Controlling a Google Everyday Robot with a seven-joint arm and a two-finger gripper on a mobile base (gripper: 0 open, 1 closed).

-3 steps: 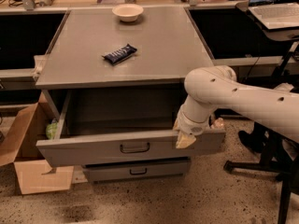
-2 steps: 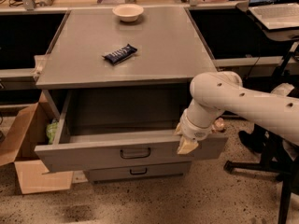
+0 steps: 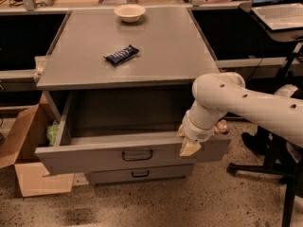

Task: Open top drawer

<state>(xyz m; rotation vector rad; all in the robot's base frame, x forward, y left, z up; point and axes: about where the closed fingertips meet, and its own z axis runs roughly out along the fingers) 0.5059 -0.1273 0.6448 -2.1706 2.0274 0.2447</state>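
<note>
The top drawer (image 3: 94, 157) of the grey cabinet stands pulled well out, its grey box interior showing and its small dark loop handle (image 3: 137, 155) at the centre of the front. My gripper (image 3: 189, 143) sits at the top edge of the drawer front, towards its right end, with the white arm reaching in from the right. A narrower drawer front (image 3: 137, 175) below stays shut.
On the cabinet top (image 3: 165, 56) lie a dark snack bar (image 3: 121, 55) and a white bowl (image 3: 129, 12). An open cardboard box (image 3: 23, 150) stands on the floor at the left. A black chair base (image 3: 274, 169) is at the right, a laptop (image 3: 279, 6) on the desk behind.
The drawer has slid further out towards the camera, and my gripper has moved with its front edge, forward and slightly right.
</note>
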